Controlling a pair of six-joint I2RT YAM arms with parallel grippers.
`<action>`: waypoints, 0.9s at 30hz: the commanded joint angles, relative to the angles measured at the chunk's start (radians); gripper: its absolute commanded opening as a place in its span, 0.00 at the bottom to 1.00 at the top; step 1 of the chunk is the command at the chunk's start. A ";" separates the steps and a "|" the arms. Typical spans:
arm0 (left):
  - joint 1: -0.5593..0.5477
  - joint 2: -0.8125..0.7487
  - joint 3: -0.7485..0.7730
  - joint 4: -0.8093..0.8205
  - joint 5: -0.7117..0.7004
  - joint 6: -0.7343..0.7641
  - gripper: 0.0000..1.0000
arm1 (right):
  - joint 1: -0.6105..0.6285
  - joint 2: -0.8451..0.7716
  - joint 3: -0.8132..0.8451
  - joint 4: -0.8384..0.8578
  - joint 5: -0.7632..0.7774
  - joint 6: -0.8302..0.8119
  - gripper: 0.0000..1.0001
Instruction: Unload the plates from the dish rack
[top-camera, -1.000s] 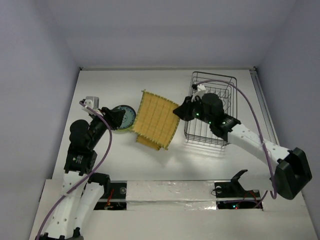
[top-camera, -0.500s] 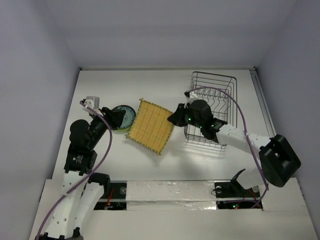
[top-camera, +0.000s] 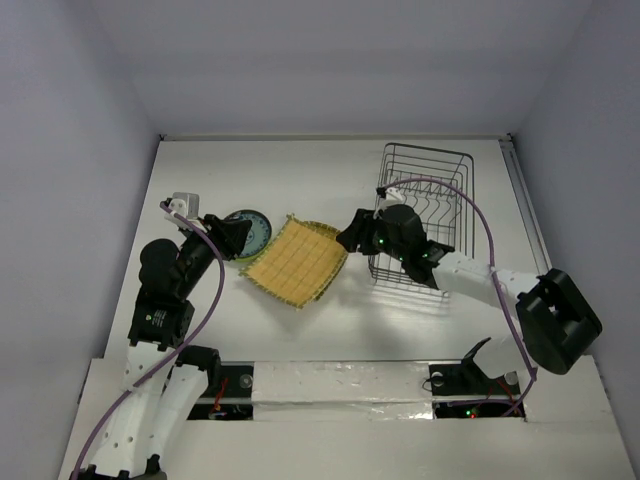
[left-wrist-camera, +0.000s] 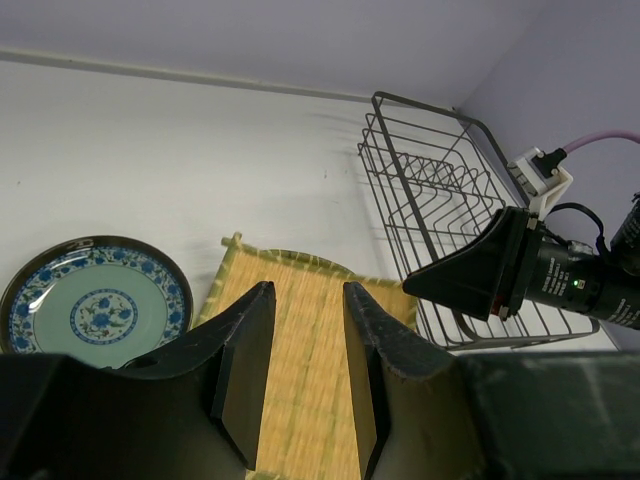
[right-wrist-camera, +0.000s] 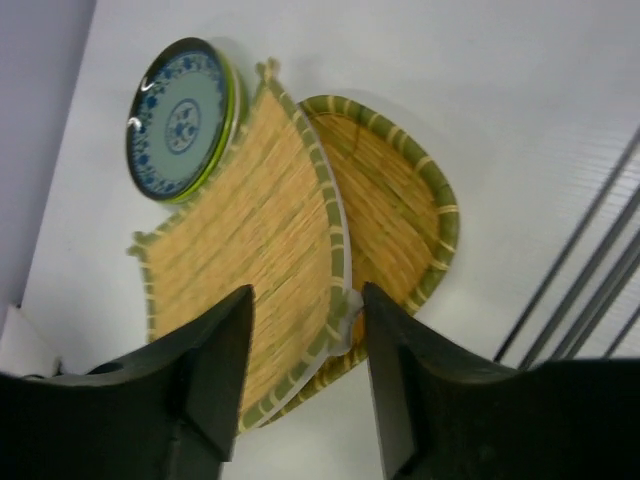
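Note:
The square tan woven plate lies tilted on the rounded tan woven plate, left of the dark wire dish rack. My right gripper hovers over the square plate's right edge, open, with the fingers clear of it. A teal plate with a blue pattern sits on a lime-green one farther left. Over its near edge my left gripper stands open and holds nothing. In the left wrist view, the left gripper looks down on the square plate, beside the teal plate.
The rack shows its rim, base and upright tines. Its wires run close by the right gripper. White walls close in the table at the back and both sides. The right arm's pink cable arcs over the rack.
The right gripper swung the square plate from upright down onto the rounded plate, then opened and let it go. The left arm has not moved.

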 joint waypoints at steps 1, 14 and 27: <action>0.002 -0.002 0.027 0.034 0.014 0.006 0.30 | -0.001 -0.034 -0.009 0.020 0.095 -0.015 0.61; 0.002 -0.003 0.027 0.034 0.013 0.006 0.31 | -0.001 -0.158 0.033 -0.025 0.091 -0.070 0.73; 0.002 0.000 0.027 0.035 0.010 0.003 0.32 | -0.001 -0.503 0.078 -0.106 0.065 -0.174 0.00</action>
